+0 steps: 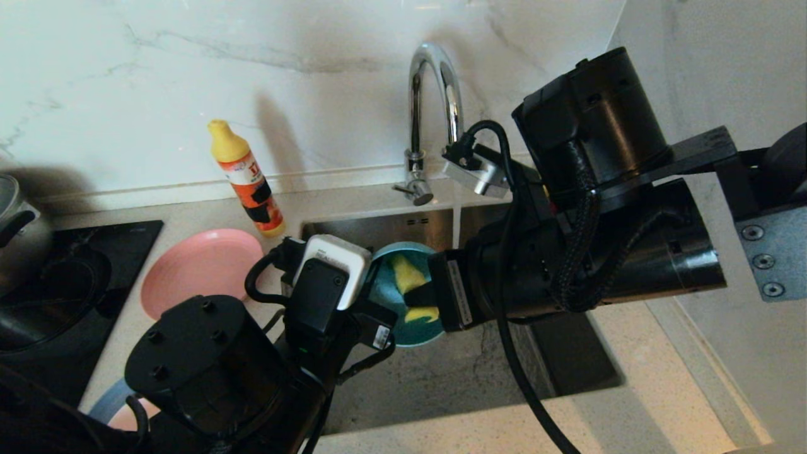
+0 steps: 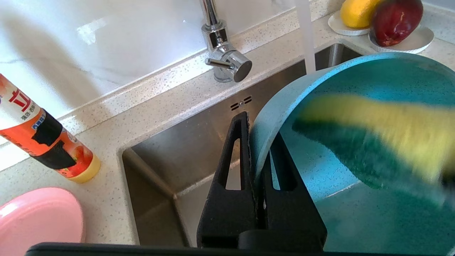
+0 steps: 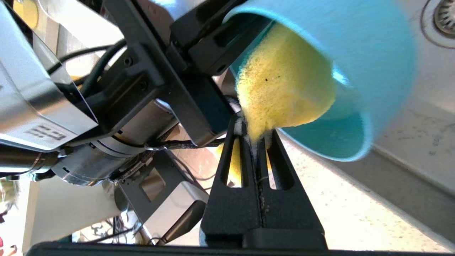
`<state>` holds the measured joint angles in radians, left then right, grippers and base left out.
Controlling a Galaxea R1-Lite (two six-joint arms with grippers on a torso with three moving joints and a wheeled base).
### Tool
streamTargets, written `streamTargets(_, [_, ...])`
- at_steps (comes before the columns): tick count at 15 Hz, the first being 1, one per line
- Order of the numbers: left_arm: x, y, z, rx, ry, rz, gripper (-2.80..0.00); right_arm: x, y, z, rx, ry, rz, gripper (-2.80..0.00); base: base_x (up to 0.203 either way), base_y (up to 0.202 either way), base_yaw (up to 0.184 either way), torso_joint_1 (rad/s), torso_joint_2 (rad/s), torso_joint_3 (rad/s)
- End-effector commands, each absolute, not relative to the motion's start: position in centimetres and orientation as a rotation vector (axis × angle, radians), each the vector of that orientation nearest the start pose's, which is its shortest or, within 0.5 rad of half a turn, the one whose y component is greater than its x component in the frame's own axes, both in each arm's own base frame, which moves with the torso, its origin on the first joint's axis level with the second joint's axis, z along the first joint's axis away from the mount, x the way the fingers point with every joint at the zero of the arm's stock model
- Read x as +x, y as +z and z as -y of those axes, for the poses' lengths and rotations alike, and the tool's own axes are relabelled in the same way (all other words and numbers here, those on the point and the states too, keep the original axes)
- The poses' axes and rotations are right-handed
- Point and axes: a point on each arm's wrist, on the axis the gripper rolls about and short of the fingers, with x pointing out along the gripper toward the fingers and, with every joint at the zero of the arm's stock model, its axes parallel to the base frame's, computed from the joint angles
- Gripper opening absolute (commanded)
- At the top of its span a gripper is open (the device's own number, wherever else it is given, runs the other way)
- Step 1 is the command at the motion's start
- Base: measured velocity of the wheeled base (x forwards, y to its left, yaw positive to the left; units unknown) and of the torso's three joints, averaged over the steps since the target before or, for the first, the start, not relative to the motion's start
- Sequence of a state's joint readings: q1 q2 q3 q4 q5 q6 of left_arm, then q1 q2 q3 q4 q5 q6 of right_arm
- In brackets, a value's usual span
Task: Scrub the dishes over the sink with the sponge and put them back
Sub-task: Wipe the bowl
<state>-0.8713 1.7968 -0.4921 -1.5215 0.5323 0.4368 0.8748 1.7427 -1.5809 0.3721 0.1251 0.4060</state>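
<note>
From my head camera, my left gripper holds the matte teal bowl over the square brushed-steel sink, near its back-left corner, tipped so its hollow faces my right arm. My right gripper reaches in from the right, pinching the floppy yellow sponge with the green scouring side against the bowl's inside. A thin stream runs from the curved chrome tap just behind, so rinse water should fall into the basin. A salmon-pink plate waits on the counter by the sink's left edge, beside an orange soap bottle with a yellow cap.

From my left wrist, my jaws are clamped nearly shut across the bowl's rim, one finger inside, one outside, which steadies it for scrubbing. The sponge is smeared across the interior. Fruit sits on white saucers at the sink's far corner.

From my right wrist, my fingers are squeezed tight on the sponge's corner, leaving its body free to wipe.
</note>
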Motion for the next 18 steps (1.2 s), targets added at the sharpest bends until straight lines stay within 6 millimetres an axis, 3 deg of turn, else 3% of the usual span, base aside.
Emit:
streamTargets(1, [19.1, 16.6, 20.9, 0.287, -0.289, 0.244, -2.8, 20.7, 28.0, -25.9, 0.146, 0.852, -0.734, -2.8, 0.0, 0.0, 0.0, 0.0, 0.0, 0.0])
streamTargets(5, [19.1, 16.5, 20.9, 0.289, -0.29, 0.24, -2.8, 21.5, 27.2, -26.2, 0.14, 0.834, -0.752, -2.8, 0.0, 0.0, 0.0, 0.0, 0.0, 0.0])
streamTargets(9, [19.0, 16.6, 20.7, 0.284, -0.288, 0.241, -2.8, 23.5, 27.3, -24.7, 0.146, 0.773, -0.733, -2.8, 0.0, 0.0, 0.0, 0.0, 0.0, 0.0])
streamTargets(18, [18.7, 16.0, 20.4, 0.3, -0.294, 0.219, -2.8, 22.2, 30.0, -24.0, 0.171, 0.81, -0.658, -2.8, 0.0, 0.0, 0.0, 0.0, 0.0, 0.0])
